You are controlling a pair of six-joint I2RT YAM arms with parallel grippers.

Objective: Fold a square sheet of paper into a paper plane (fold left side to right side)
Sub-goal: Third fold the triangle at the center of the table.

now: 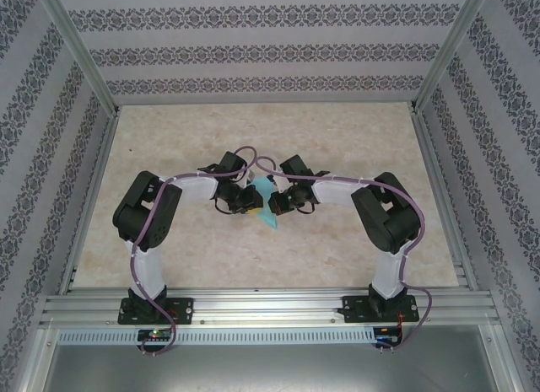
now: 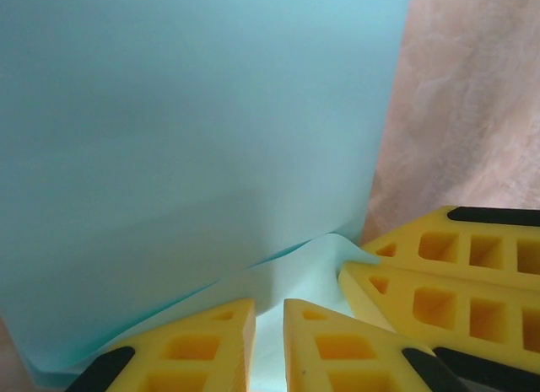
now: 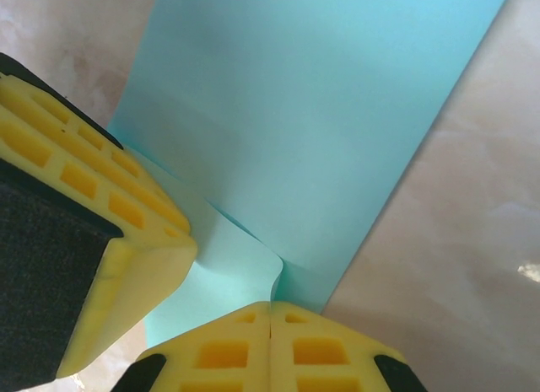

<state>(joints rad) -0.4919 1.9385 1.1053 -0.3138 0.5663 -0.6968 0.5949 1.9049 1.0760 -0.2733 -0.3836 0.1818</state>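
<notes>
**Enclosure and table.** Walls point(image 1: 253, 55) papered in grey ornamental bands, framed by aluminium posts, are seen behind and to both sides of the grippers. A pale beige, marbled table point(image 1: 253, 131) is spread beneath both grippers. It is bounded on the arm-base side by a metal rail point(image 1: 270, 312).

**Arms.** The left arm point(image 1: 148, 215) and right arm point(image 1: 388, 215), black and white with purple cables, are bent inward so that their wrists nearly meet.

**Paper.** The sheet of paper point(image 1: 268, 208) is located between the two grippers, lying on the table. It is shown as thin, plain, light teal paper, unmarked and straight-edged. From the right wrist it is seen as a long band running away from the fingertips, with a faint crosswise crease. Two layers are visible. Close to the fingertips the upper layer is lifted off the lower one in a soft curl.

**Grippers.** The right gripper point(image 3: 270, 312) is clenched, its yellow fingers pressed together on the raised edge of the paper. The left gripper point(image 2: 269, 312) is shown just beside it. Its jaws are a narrow gap apart and released, and paper is visible through the gap.
</notes>
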